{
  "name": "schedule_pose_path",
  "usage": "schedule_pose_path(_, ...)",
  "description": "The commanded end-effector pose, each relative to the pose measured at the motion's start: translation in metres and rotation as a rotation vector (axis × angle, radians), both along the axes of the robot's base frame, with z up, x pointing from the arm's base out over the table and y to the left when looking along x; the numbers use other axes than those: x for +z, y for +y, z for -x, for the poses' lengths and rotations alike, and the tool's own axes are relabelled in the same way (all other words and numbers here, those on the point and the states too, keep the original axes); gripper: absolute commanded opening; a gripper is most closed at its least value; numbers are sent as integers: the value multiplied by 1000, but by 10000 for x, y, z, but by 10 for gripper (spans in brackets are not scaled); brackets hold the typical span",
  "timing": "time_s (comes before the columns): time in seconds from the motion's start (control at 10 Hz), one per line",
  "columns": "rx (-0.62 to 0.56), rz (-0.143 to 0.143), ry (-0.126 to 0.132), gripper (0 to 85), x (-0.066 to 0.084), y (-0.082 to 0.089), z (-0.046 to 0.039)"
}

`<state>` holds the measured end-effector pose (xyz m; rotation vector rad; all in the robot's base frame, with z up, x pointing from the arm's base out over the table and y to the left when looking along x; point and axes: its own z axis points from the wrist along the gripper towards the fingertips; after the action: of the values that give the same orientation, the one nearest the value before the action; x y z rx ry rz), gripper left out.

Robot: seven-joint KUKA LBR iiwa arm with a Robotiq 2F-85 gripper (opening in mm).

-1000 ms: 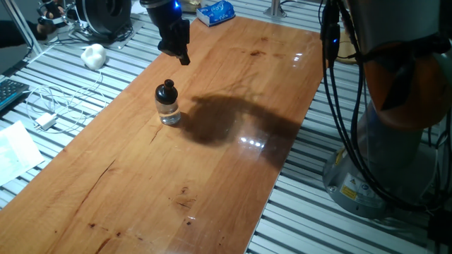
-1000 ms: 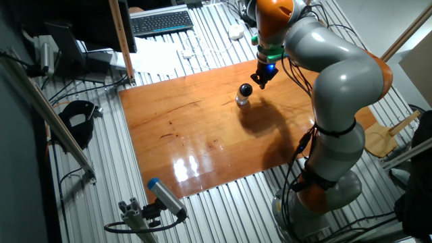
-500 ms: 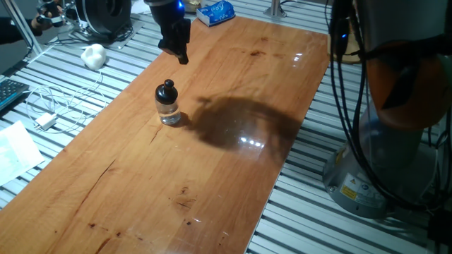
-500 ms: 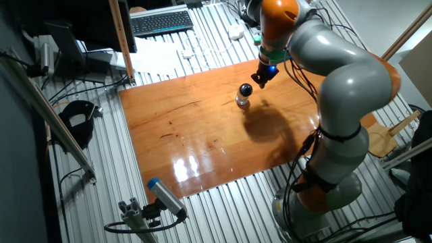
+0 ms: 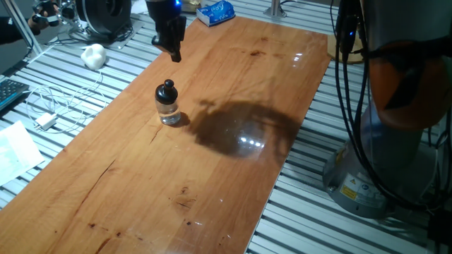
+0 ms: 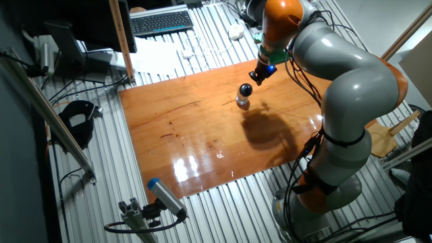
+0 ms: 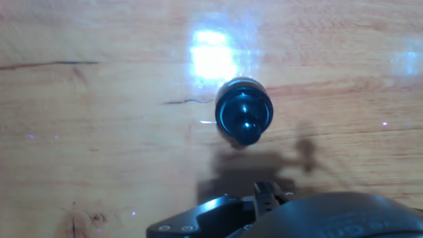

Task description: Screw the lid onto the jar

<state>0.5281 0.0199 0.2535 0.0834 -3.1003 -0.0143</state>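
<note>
the wooden table (image 5: pixel 233 162) fills most of both fixed views and sits on a ribbed metal bench (image 5: pixel 318 233). the arm (image 6: pixel 351 88), grey with orange joints, rises from its base at the 4 o'clock corner of the other fixed view and arches over the table toward 12 o'clock.

a keyboard (image 6: pixel 160 21) lies off the table at the 11 o'clock edge of the other fixed view. a blue-and-white packet (image 5: pixel 215 13) lies at 12 o'clock in one fixed view, just past the table end. a white lumpy object (image 5: pixel 93 55) rests on the bench at 10 o'clock, well apart from the table, with a white cable (image 5: pixel 49 106) below it.

the gripper (image 5: pixel 171 51) hangs above the table, clear of the surface and apart from the jar, at 12 o'clock of it in one fixed view. it holds nothing. its jaws are closed.

the jar (image 5: pixel 169 113) stands upright on the table, left of centre in one fixed view. the lid (image 5: pixel 166 92) sits on top of the jar, touching it, knob upward. in the hand view the lid (image 7: pixel 244 116) appears from above, near centre, covering the jar.
</note>
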Motion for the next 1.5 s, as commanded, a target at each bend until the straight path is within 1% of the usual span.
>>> schedule_pose_path(0.0,-1,-7,-2,0,-2,6,-20)
schedule_pose_path(0.1,2,-9,-2,0,7,-1,-34)
schedule_pose_path(0.4,12,-20,4,0,30,-2,-38)
schedule_pose_path(0.6,32,-29,31,0,30,-2,-38)
schedule_pose_path(0.7,32,-4,33,0,30,-2,-38)
schedule_pose_path(0.8,30,16,28,0,30,-2,-38)
schedule_pose_path(0.9,40,37,35,0,30,-2,-38)
schedule_pose_path(1.0,45,27,52,0,30,-2,-38)
schedule_pose_path(1.1,66,35,43,0,30,-2,-38)
schedule_pose_path(1.2,60,14,51,0,30,-2,-38)
schedule_pose_path(1.4,48,16,53,0,30,-2,-38)
